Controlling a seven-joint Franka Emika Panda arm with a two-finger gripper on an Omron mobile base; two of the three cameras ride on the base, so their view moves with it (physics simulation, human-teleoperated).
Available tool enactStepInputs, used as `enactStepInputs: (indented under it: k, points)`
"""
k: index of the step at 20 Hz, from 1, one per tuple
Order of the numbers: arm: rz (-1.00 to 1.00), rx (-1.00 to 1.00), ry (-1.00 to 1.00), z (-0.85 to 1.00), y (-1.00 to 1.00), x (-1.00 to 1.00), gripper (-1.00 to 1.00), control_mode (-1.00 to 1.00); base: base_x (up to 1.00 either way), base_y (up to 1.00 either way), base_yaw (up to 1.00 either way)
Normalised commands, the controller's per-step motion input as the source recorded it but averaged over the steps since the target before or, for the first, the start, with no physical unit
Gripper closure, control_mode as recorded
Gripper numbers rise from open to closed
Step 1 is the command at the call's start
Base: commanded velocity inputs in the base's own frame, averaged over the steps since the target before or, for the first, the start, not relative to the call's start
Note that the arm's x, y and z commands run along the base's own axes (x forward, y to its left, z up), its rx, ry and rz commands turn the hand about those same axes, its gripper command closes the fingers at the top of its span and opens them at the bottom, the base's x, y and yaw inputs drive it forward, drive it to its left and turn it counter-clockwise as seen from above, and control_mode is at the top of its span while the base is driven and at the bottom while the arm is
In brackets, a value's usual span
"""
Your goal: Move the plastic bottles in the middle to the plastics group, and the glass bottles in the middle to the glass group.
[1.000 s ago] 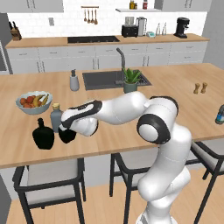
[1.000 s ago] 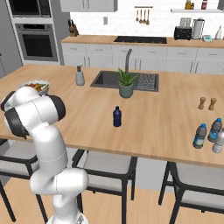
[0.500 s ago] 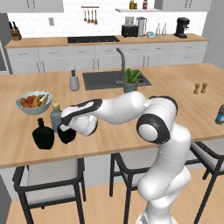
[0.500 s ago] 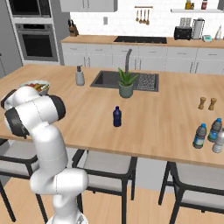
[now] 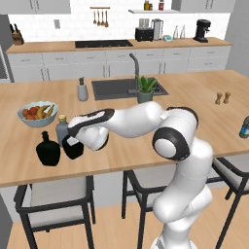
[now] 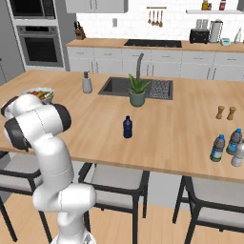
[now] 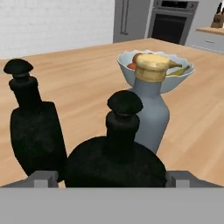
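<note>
On wooden table [image 7: 83, 78], jaws straddling black bottle [image 7: 116, 164], grip unclear; risks toppling corked grey-blue bottle [image 7: 153, 114] just behind.

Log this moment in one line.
gripper astride black bottle | grip unclear | beside corked grey bottle, second black bottle | dark blue bottle mid-counter
</note>
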Motion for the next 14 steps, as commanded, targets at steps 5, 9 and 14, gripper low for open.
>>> enactStepInputs:
  k: [5, 9, 14]
  points:
    - [0.00, 0.01, 0.00, 0.88, -0.07, 0.00, -1.00, -1.00, 0.00, 0.00, 0.00]
    - [0.00, 0.03, 0.02, 1.00, -0.16, 0.00, -1.00, -1.00, 0.00, 0.00, 0.00]
    - [0.00, 0.02, 0.16, 1.00, -0.23, 0.00, -1.00, -1.00, 0.00, 0.00, 0.00]
